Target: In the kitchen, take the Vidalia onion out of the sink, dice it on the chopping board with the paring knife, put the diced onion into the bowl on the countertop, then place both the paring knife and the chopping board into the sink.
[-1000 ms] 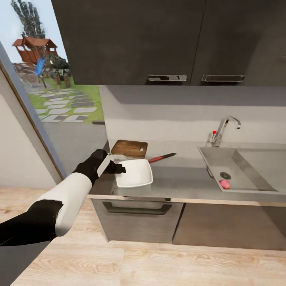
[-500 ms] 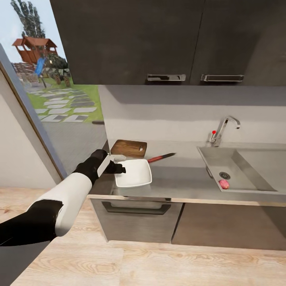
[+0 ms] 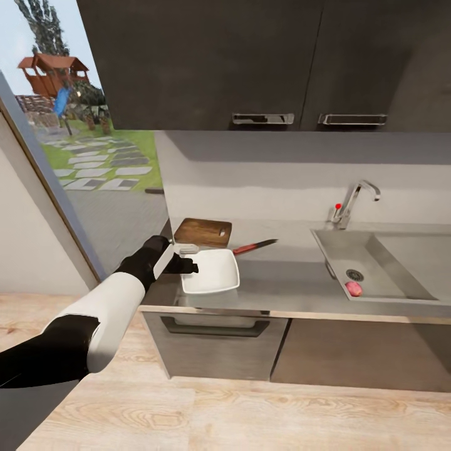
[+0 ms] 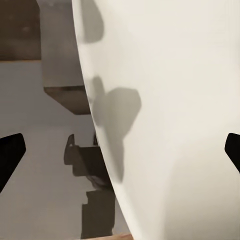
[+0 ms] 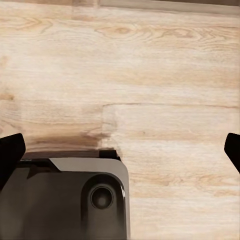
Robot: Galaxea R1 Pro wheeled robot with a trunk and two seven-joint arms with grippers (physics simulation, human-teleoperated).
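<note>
So, here's the layout in the head view:

Left gripper (image 3: 186, 258): left of centre, right at the near-left edge of the bowl (image 3: 213, 271). Its fingertips (image 4: 10, 155) sit wide apart in the left wrist view with the bowl's white wall between them, not squeezing it.
Bowl: white, square, on the countertop (image 3: 294, 285) a bit left of centre.
Chopping board (image 3: 203, 232): just behind the bowl, against the back wall.
Paring knife (image 3: 254, 247): red handle, lying angled just right of the board, beside the bowl's far-right corner.
Vidalia onion (image 3: 354, 289): pinkish, low in the sink (image 3: 401, 263) at the right, near the drain.
Right gripper (image 5: 120, 150): in its wrist view the tips are spread wide, nothing held, over wood floor (image 5: 150, 75) and the robot's base (image 5: 65, 200).
</note>
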